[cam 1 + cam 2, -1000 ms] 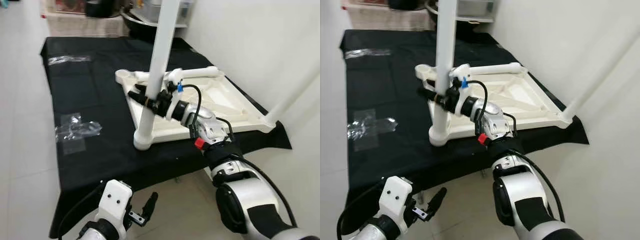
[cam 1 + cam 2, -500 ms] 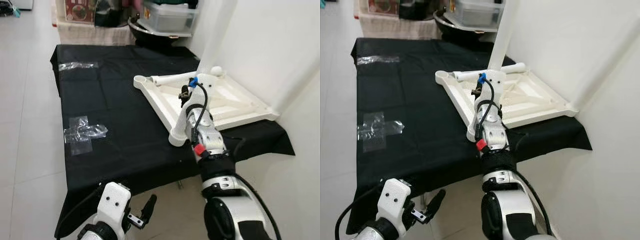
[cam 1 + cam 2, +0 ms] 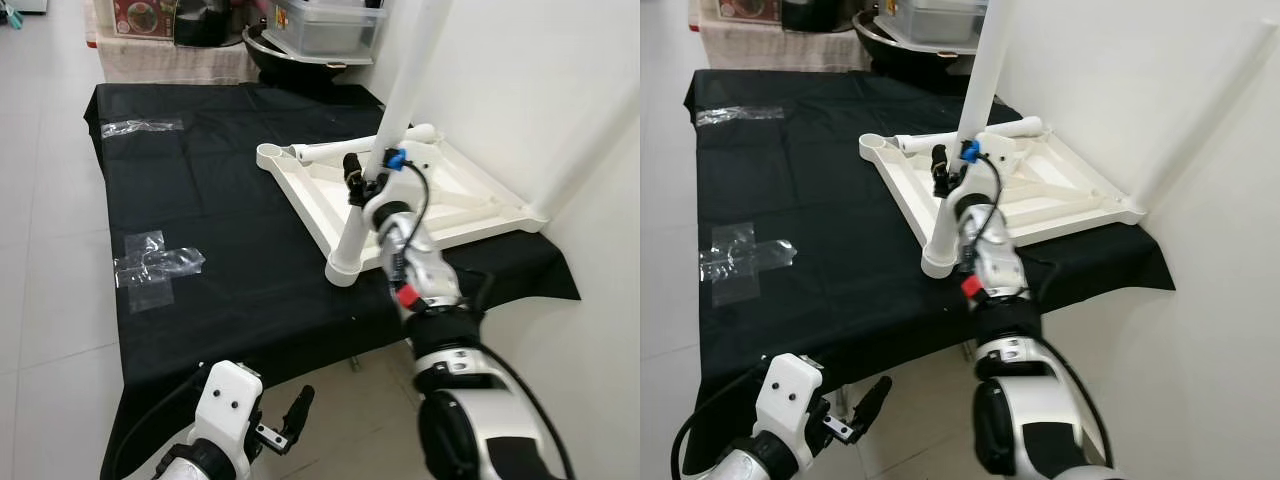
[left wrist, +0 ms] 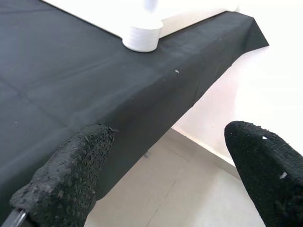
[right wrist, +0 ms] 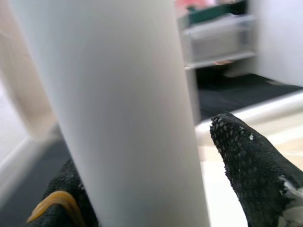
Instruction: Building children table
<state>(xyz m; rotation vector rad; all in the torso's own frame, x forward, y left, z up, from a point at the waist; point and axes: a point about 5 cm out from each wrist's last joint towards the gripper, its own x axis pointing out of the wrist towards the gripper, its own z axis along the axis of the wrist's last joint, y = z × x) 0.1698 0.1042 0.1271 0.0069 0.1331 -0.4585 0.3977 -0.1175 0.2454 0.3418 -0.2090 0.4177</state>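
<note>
Right gripper (image 3: 362,178) reaching forward over the black cloth (image 3: 200,210), fingers open around the upright white table leg (image 3: 385,145). Left gripper (image 3: 285,425) hanging low, fingers spread, holding nothing

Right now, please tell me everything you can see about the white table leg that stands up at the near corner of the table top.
The white table leg is a smooth round tube that looks like plastic. It leans slightly and its upper end runs out of the picture. Its foot sits in the round socket at the near corner of the upside-down white table top, which lies on the black cloth. The right gripper is open around it partway up, one of the jaws on either side, as the right wrist view shows.
</note>
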